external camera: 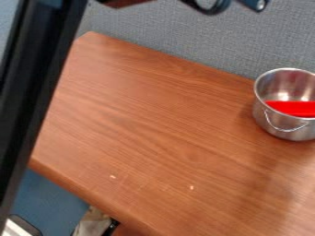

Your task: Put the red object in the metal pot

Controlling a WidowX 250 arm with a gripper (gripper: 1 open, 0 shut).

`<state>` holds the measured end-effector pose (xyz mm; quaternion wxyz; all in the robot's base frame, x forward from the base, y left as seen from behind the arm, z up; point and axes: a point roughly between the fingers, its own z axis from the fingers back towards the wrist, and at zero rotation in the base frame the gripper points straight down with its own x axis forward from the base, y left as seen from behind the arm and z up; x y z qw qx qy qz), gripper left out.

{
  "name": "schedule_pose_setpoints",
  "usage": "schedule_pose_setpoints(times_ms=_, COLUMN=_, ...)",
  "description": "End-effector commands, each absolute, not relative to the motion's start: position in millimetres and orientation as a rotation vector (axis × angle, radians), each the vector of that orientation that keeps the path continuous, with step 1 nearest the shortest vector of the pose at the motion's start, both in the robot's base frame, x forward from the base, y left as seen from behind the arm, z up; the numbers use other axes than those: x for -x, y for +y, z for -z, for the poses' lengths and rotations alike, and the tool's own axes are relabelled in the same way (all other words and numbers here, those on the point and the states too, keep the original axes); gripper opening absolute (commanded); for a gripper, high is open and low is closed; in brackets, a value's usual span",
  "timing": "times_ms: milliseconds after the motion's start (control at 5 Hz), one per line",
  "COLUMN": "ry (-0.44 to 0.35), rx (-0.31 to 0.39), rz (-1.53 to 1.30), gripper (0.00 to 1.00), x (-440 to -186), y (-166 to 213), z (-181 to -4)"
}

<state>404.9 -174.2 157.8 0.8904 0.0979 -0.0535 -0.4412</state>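
The metal pot [286,103] is cut off by the right edge, and so is the red object [294,109] lying inside it. Dark blurred shapes [222,5] at the top edge are clipped and unidentifiable; a blurred dark bar [35,83] hides the left side
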Motion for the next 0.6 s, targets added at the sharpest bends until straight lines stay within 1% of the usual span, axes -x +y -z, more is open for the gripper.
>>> schedule_pose_setpoints(times_ms=0, ry=-0.107, rx=-0.209, rz=0.872, gripper=0.0, x=-399, y=-175, z=-174.5)
schedule_pose_setpoints(times_ms=400, ry=-0.065, rx=-0.221, rz=0.861, gripper=0.0, x=-393, y=-161, z=-169.4)
